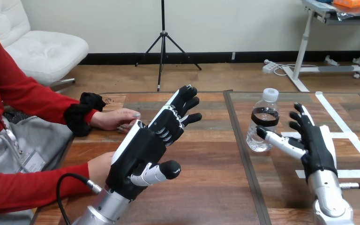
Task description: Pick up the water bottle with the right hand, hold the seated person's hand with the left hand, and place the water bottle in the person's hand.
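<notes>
Fingers on left hand and right hand splay empty; water bottle stands upright, cap up.

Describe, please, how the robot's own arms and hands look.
Both forearms are silver metal: the left arm and the right arm. The left hand is black with a white shell on its back and black-and-white jointed fingers. The right hand is likewise black, with white segments on its thumb and a white shell behind.

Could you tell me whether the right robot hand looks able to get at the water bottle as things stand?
Probably yes: the right robot hand is open just beside the upright water bottle, with nothing between them.
</notes>
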